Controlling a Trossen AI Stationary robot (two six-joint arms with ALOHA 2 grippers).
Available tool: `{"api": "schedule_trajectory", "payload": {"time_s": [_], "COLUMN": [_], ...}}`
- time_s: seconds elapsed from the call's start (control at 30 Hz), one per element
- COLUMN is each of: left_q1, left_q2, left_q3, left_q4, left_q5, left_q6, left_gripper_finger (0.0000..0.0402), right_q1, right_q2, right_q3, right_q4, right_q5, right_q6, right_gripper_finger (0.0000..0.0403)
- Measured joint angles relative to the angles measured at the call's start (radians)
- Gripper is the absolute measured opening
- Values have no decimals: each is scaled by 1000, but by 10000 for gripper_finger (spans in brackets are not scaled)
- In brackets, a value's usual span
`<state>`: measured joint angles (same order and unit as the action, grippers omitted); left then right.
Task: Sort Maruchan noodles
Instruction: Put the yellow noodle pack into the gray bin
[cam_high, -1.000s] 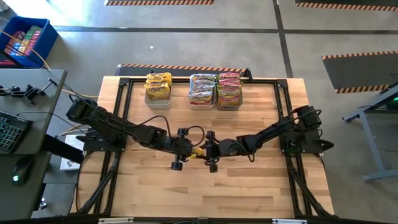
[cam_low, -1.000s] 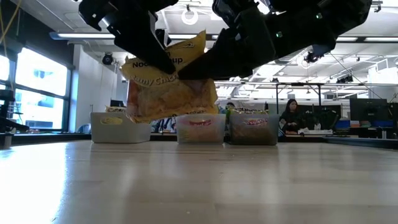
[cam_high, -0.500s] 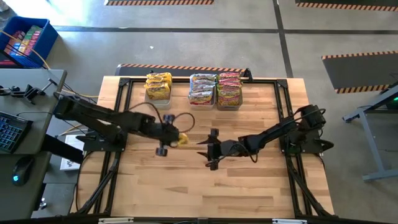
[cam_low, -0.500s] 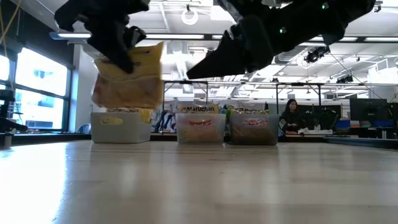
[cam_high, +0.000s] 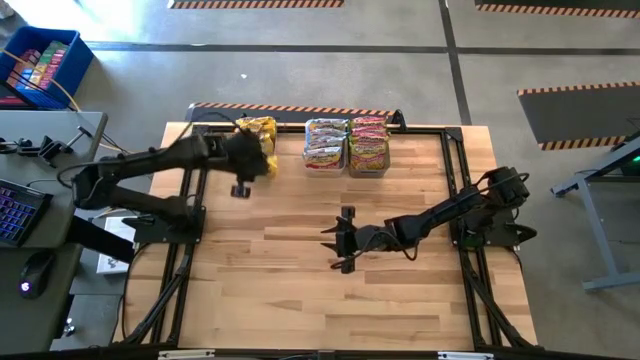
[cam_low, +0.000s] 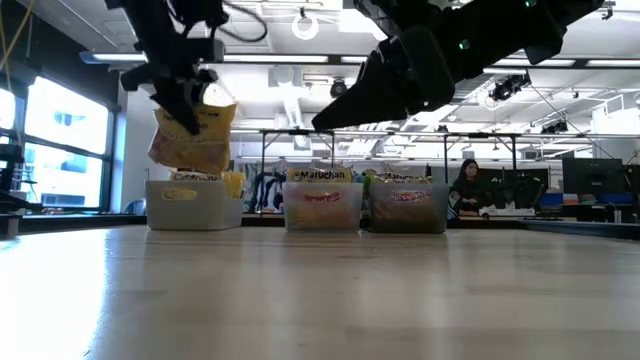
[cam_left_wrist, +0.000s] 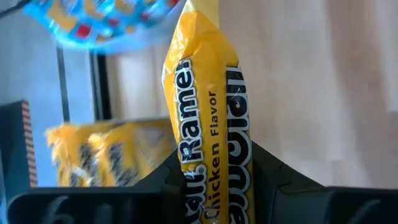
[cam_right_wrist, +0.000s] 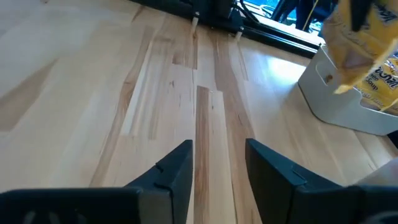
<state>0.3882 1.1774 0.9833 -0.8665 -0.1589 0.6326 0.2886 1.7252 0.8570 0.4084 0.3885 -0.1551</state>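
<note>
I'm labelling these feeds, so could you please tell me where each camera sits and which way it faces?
High: overhead, straight down on both arms and the table.
Low: table height, facing the three bins; arms overhead.
Left wrist: past the left pincer gripping a yellow packet.
Right wrist: past the open right pincer over bare wood.
That packet shows in all four.

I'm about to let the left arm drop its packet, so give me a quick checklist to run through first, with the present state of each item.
1. Left pincer grips the yellow chicken packet: ok.
2. Packet is still just in front of the leftmost bin, which holds yellow packets: not ok; it only seems to hang just over the rim in the low view.
3. Packet is clear of the middle bin and right bin: ok.
4. Right pincer is empty, fingers apart, over bare table away from the bins: ok.
5. Room left in the leftmost bin for another packet: cannot tell.
</note>
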Motion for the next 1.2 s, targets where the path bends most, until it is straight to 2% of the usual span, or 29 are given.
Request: {"api": "schedule_trajectory", "payload": {"time_s": [0.17,0.33,0.6,0.83,0.97,1.2], "left_q1": [203,326,403,439,451,475], "left_q2": [0,3,72,158,205,254], "left_q3": [0,0,0,0,0,2], "left_q4": [-6,4,47,153,181,185], "left_q5": [84,149,212,258,298,283], "left_q6": [96,150,200,235,230,158], "left_gripper_finger": [78,78,78,78,78,91], "right_q1": [0,0,0,0,0,0], "right_q2": [0,0,1,1,1,1], "right_q3": [0,0,0,0,0,0], "right_q4": [-17,-20,-24,-24,-24,-24], "right_q5": [-1,-3,-22,-22,-22,-22], "right_q6": [7,8,8,8,8,8], "right_gripper_finger": [128,128,128,128,128,128]}}
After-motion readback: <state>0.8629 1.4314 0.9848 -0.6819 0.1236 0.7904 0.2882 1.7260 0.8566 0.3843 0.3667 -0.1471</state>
